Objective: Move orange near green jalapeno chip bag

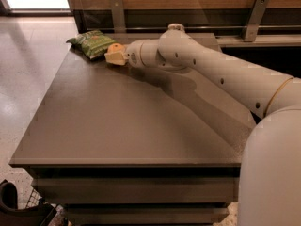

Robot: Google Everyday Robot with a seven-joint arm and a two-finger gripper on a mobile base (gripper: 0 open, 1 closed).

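Observation:
The green jalapeno chip bag lies flat at the far left corner of the brown table. The orange sits between the pale fingers of my gripper, just right of the bag and close above the tabletop. Only the orange's top shows; the rest is hidden behind a finger. The gripper is shut on the orange. My white arm reaches in from the right across the back of the table.
A small pale object peeks over the arm at the table's back edge. A wooden wall with metal brackets runs behind. The floor lies left. A dark object sits below the front left corner.

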